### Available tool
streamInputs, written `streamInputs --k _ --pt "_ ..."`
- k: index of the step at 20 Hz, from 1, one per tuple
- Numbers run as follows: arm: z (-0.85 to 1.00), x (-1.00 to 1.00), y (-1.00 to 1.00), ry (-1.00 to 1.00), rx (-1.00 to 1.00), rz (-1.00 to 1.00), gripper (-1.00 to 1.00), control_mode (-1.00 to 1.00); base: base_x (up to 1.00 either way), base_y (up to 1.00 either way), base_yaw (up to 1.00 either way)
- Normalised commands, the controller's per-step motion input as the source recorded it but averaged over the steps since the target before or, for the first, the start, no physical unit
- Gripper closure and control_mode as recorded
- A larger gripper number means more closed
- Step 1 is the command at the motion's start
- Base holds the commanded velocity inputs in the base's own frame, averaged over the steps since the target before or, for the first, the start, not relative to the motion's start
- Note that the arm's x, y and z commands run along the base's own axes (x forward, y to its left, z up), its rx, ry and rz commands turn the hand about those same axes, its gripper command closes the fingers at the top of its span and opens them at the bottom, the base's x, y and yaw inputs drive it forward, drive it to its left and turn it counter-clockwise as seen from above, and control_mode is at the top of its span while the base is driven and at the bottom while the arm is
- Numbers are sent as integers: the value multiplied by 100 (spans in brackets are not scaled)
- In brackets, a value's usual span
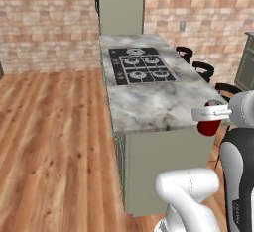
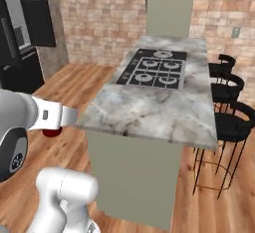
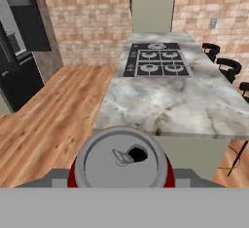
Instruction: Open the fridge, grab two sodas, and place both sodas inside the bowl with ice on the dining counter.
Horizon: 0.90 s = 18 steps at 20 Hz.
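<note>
In the left base view, your gripper (image 1: 211, 113) sits at the near right corner of the marble counter (image 1: 149, 102), jaws clamped on the red soda can (image 1: 209, 125), which hangs just below the hand. The can is carried upright, I'd judge so that it can be lowered straight into a bowl. The stovetop (image 1: 141, 66) lies ahead of the gripper, further along the slab, and black stools (image 1: 204, 69) stand to the far side.

In the right base view, the gripper (image 2: 56, 120) is held out level from the arm, short of the counter's near corner. A sliver of the red can (image 2: 51, 132) peeks under the hand. The black fridge (image 2: 20, 38) stands well off to the gripper's left.

In the hand view, you look down on the can's silver top (image 3: 121, 160), with its tab and open mouth, gripped close under the camera. The counter (image 3: 180, 105) stretches ahead of it. This slab carries a stovetop (image 3: 156, 62), so I'd judge it isn't the dining counter; the bowl with ice must lie elsewhere.
</note>
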Motion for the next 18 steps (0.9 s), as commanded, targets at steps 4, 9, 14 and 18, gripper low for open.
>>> streamInputs --k 4,9,14,18 --pt "0 0 0 0 0 0 100 100 0 -100 -4" --pt "0 0 0 0 0 0 100 100 1 -100 -3" --pt "0 0 0 0 0 0 100 100 5 -100 -2" --pt "0 0 0 0 0 0 100 100 2 -100 -1"
